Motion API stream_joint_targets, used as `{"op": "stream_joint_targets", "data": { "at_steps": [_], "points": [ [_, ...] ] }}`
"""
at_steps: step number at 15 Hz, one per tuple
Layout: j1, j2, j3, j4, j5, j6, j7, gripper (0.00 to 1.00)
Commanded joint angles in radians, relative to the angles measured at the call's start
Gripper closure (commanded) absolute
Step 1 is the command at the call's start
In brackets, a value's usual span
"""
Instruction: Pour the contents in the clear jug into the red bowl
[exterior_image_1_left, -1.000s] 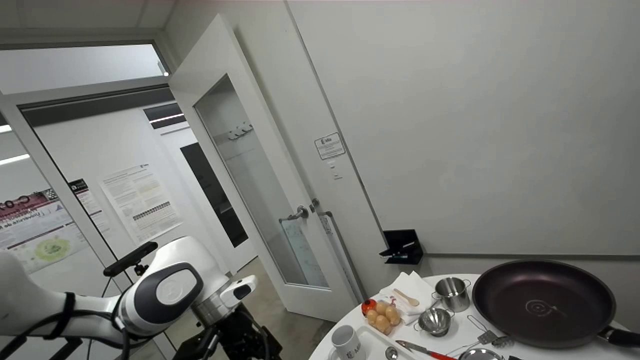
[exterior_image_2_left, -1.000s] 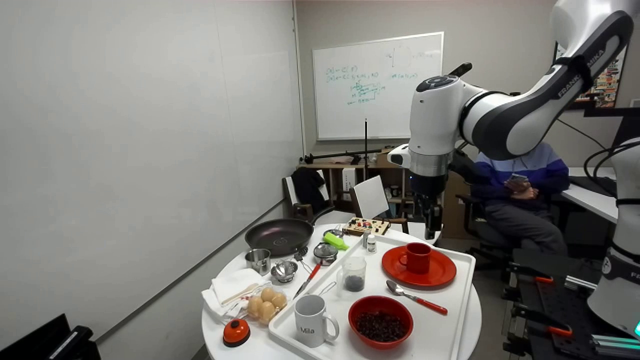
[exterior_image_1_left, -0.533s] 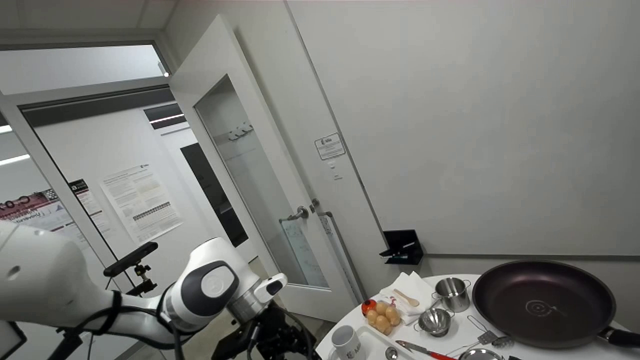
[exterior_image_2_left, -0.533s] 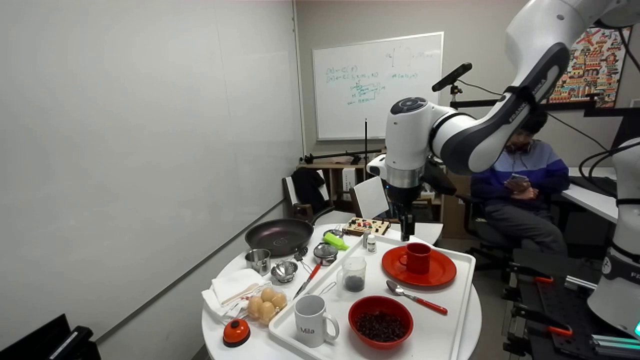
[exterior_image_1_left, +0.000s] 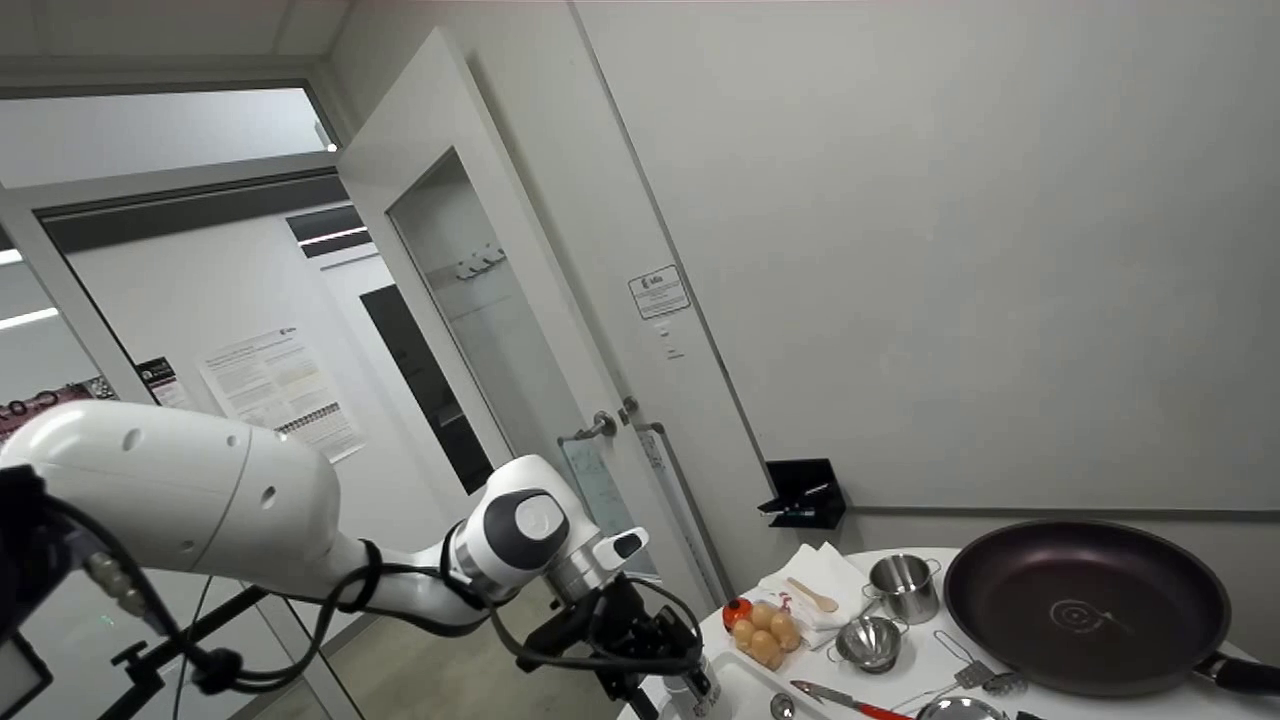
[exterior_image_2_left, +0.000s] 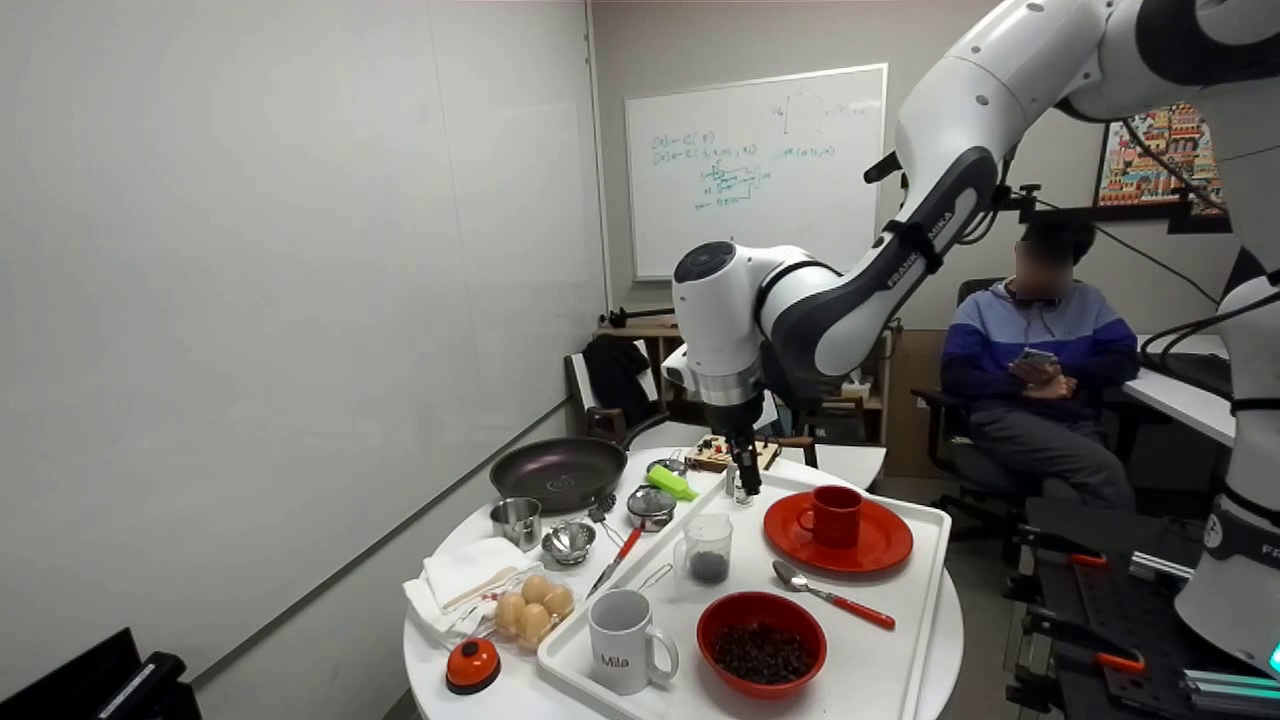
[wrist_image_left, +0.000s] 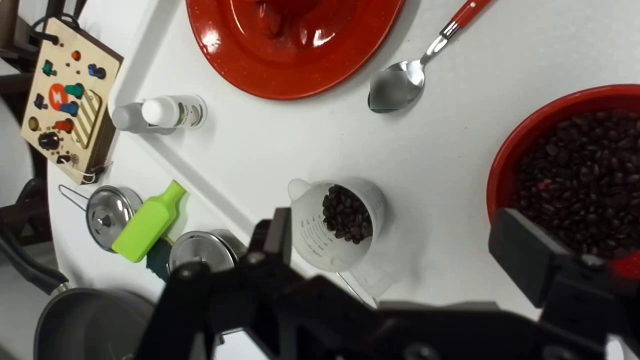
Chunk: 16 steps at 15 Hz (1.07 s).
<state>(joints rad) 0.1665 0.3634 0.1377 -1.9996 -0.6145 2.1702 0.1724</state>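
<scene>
Nearest to us in an exterior view, an orange-and-black bell-shaped thing (exterior_image_2_left: 473, 665) sits at the left on the white table (exterior_image_2_left: 520, 700). To its right, on the white tray (exterior_image_2_left: 860, 650), we see the grey mug (exterior_image_2_left: 618, 645) and, right of that, the red bowl (exterior_image_2_left: 755, 608), which holds dark bean-like pieces (exterior_image_2_left: 762, 655). A little farther, a red-handled metal spoon (exterior_image_2_left: 836, 600) lies to the right; left of it, beyond the bowl, the clear jug (exterior_image_2_left: 708, 545) stands upright on the tray. In the wrist view we make out more of the dark pieces inside the jug. Farther on, at the right, a red cup (exterior_image_2_left: 836, 515) sits on a red plate (exterior_image_2_left: 885, 550). Above the tray hangs the gripper (exterior_image_2_left: 750, 488), apart from the jug, partly hiding a small white-capped bottle (wrist_image_left: 187, 111) near the tray's far left corner. Its fingers (wrist_image_left: 520, 255) are spread well apart, and in the wrist view the jug shows in the gap between them. At the table's far left lies the dark frying pan (exterior_image_2_left: 560, 475). Well beyond the table, a person (exterior_image_2_left: 1000, 390) sits at the right with a phone (exterior_image_2_left: 1035, 357).
</scene>
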Motion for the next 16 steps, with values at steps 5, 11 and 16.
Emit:
{"op": "stream_joint_targets", "data": {
  "at_steps": [5, 11, 16],
  "points": [
    [0.044, 0.080, -0.030, 0.116, 0.016, -0.067, -0.042, 0.00],
    [-0.044, 0.039, -0.015, -0.048, 0.040, 0.370, -0.226, 0.00],
    [-0.213, 0.083, 0.101, -0.106, 0.225, 0.657, -0.512, 0.00]
  ]
}}
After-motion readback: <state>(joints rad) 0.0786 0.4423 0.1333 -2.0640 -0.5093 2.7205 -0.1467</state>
